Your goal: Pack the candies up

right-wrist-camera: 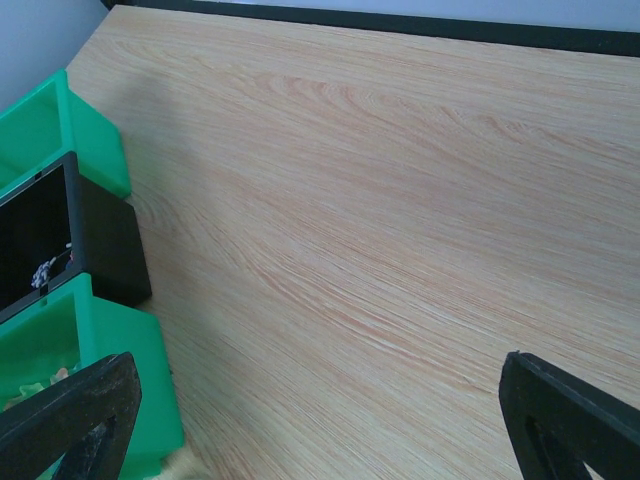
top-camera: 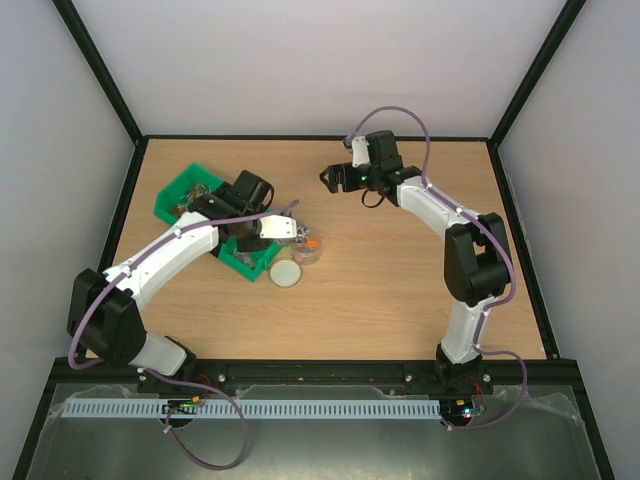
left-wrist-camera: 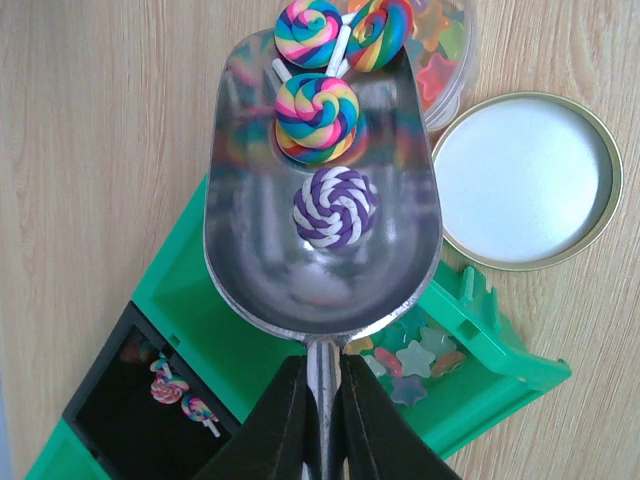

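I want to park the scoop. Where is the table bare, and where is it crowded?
Bare wood lies between the jar and the right arm, and along the near edge of the table. Crowded: around the green bins, the lid and the scoop in the left gripper.

The top edge of the left wrist view cut off the jar (left-wrist-camera: pixel 464 58) and the two uppermost lollipops (left-wrist-camera: pixel 308 30), and the scoop (left-wrist-camera: pixel 320 260) hid the jar's left side and much of the green bin (left-wrist-camera: pixel 175 298) beneath. The scoop's handle was hidden between the fingers of the left tool (left-wrist-camera: pixel 322 372). From above, the candies (top-camera: pixel 313 242) in the jar were specks too small to tell apart.
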Tool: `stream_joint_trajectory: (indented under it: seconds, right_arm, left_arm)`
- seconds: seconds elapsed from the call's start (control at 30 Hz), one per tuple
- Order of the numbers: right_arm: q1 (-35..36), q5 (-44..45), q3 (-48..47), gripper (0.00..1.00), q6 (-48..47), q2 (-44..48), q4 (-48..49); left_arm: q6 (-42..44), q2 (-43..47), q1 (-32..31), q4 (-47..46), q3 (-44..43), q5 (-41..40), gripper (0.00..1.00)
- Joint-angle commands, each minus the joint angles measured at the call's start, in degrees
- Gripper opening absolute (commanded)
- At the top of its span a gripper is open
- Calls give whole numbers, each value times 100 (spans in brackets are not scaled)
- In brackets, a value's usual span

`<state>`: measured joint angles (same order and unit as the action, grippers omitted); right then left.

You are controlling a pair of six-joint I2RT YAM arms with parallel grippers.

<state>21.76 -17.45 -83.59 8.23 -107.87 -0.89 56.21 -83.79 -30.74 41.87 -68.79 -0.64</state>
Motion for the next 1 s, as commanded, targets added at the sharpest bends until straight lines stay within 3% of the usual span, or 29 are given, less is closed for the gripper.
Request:
stream_joint_trajectory:
  seconds: [0.0,0.63,0.97]
  right_arm:
    - [-53,-47,88,99,78,143,135]
    - [-126,-148,140,99,116,132,244]
    - [-129,-688,-28,99,81,16,288]
  left_arm:
    - [188,-56,-198,188,-233,-475,2]
    - [471,-218,-694,354,-468,-1540,2]
    - [-277,109,-433,578,-692,-1139,2]
